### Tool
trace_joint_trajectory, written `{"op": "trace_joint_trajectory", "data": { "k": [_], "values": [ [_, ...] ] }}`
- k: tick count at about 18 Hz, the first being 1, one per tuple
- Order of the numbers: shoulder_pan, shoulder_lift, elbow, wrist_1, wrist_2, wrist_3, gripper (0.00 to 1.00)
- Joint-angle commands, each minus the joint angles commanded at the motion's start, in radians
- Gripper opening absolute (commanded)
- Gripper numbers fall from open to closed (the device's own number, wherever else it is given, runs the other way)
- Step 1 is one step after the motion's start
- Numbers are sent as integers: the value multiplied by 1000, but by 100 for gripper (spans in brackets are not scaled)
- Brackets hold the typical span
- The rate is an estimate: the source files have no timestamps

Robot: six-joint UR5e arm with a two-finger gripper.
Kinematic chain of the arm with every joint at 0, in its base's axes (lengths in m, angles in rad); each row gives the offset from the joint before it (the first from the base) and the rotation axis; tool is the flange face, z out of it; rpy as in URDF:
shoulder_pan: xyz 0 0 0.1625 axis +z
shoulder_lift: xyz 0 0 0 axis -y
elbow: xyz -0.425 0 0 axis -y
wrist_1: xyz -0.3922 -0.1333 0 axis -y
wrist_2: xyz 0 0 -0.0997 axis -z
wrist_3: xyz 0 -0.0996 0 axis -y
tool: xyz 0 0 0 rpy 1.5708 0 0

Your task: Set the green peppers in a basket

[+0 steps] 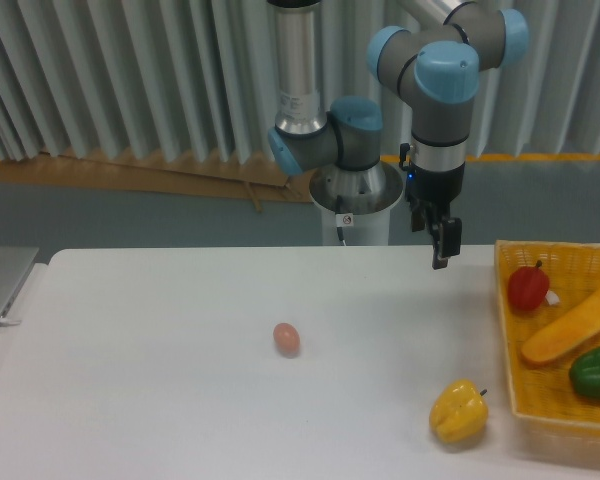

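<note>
Green pepper [597, 371] lies in the basket [507, 330] at 4 o'clock, touching a long orange vegetable [572, 334]; red pepper [528, 287] behind. Gripper [441, 250] hangs at 1 o'clock, nothing held; finger gap cannot tell. Yellow pepper [458, 411] on table [180, 380].

The glossy green pepper [596, 372] lies inside the shallow yellow wicker basket [510, 330], which sits at the table's right edge.
</note>
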Motion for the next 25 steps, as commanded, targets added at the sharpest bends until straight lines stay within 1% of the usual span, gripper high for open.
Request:
{"op": "trace_joint_trajectory", "data": {
  "k": [2, 6, 25],
  "values": [
    [-8, 0, 0, 0, 20, 3, 100],
    [-20, -3, 1, 2, 22, 3, 100],
    [-19, -12, 11, 2, 22, 4, 100]
  ]
}}
